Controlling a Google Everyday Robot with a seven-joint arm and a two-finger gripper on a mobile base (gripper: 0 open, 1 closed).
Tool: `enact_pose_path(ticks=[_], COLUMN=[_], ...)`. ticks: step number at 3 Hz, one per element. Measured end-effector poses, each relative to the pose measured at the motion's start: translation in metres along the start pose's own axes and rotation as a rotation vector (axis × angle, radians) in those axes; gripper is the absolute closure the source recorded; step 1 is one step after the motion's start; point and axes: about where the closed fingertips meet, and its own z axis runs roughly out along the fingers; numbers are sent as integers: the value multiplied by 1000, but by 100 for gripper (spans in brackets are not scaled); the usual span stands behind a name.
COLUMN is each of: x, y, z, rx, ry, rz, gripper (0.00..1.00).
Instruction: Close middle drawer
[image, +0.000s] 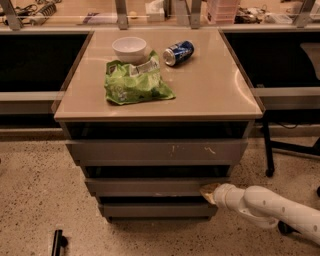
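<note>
You have the gripper low at the right side of the cabinet, its tan tip against the right end of the middle drawer. The white arm runs off from it to the lower right. A dark gap shows above the middle drawer's front. Above it you see the top drawer, its front marked with pale scratches, and below it the bottom drawer. On the cabinet top a white bowl touches a green snack bag. A blue can lies on its side just beside them.
</note>
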Motion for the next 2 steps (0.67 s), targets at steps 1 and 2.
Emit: enact_pose_path(ticks=[1,2], x=[-1,32], y=[-6,10], z=[-3,-23], rx=[29,-29], ry=[-6,33], rz=[9,106], gripper=[100,100])
